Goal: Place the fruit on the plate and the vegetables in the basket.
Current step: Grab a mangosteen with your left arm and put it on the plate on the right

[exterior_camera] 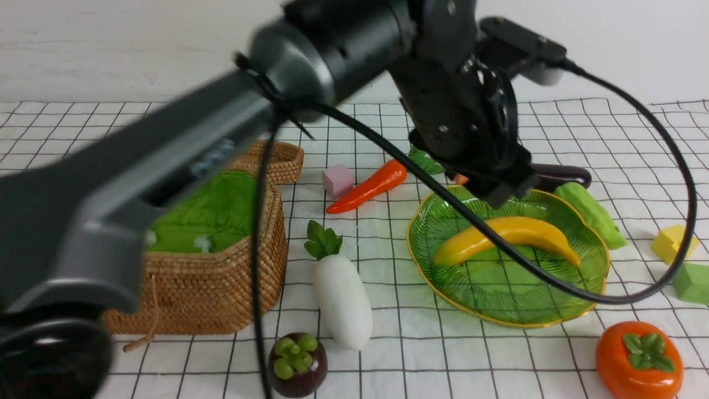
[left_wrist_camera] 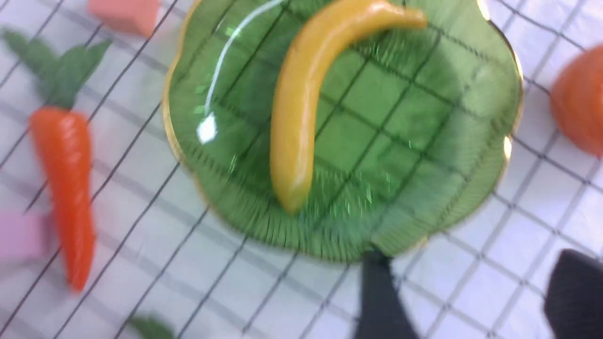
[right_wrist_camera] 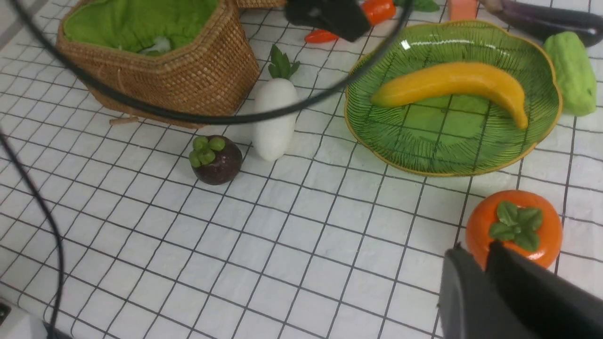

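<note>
The yellow banana (exterior_camera: pixel 507 238) lies loose across the green glass plate (exterior_camera: pixel 498 310). High above the plate's near side hangs my left gripper (exterior_camera: pixel 501 194), open (left_wrist_camera: pixel 473 263), with only checked cloth between its fingers. The mangosteen (exterior_camera: pixel 298 363) and the white radish (exterior_camera: pixel 343 299) lie in front of the green-lined wicker basket (exterior_camera: pixel 221 288). The carrot (exterior_camera: pixel 368 188) lies behind the plate; the eggplant (exterior_camera: pixel 562 176) and cucumber (exterior_camera: pixel 592 213) are at its far right. The persimmon (exterior_camera: pixel 637 360) sits near right. My right gripper (right_wrist_camera: pixel 476 252) is shut and empty, high above the table, well short of the persimmon (right_wrist_camera: pixel 516 226).
A pink cube (exterior_camera: pixel 338 180) sits by the carrot. A yellow cube (exterior_camera: pixel 673 243) and a green cube (exterior_camera: pixel 692 282) lie at the right edge. A flat wicker lid (exterior_camera: pixel 279 160) lies behind the basket. The left arm's black cable (exterior_camera: pixel 554 282) loops over the plate.
</note>
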`<action>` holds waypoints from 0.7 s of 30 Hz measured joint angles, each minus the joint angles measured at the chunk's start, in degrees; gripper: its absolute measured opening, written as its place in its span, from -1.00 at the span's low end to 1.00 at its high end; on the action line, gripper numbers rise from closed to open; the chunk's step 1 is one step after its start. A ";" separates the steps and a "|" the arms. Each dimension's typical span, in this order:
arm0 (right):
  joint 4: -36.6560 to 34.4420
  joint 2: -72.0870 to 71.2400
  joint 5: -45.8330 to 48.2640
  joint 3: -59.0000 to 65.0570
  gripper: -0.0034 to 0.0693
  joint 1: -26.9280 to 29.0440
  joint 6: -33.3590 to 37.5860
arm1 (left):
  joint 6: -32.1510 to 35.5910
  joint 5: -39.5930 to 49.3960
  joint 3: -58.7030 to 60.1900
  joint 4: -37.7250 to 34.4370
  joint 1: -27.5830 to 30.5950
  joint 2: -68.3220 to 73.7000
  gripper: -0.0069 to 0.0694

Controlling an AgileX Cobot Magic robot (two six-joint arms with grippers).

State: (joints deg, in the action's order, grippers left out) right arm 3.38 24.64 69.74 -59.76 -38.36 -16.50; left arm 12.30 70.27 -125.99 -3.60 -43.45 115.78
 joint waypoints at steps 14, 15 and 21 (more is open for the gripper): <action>-2.44 0.00 -5.79 7.05 -0.66 0.00 1.07 | -10.55 -0.49 51.01 3.60 0.00 -24.09 -0.69; -2.62 0.00 -6.20 7.06 -0.66 0.00 1.07 | -10.69 -1.64 53.95 3.60 0.00 -24.21 -0.60; -4.03 0.05 -9.63 7.16 -0.66 0.00 1.13 | -10.90 -13.20 60.90 5.25 0.00 -24.21 0.28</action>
State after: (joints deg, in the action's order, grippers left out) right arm -0.65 24.69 60.11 -52.60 -38.36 -15.36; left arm 1.40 57.07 -65.09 1.65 -43.45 91.57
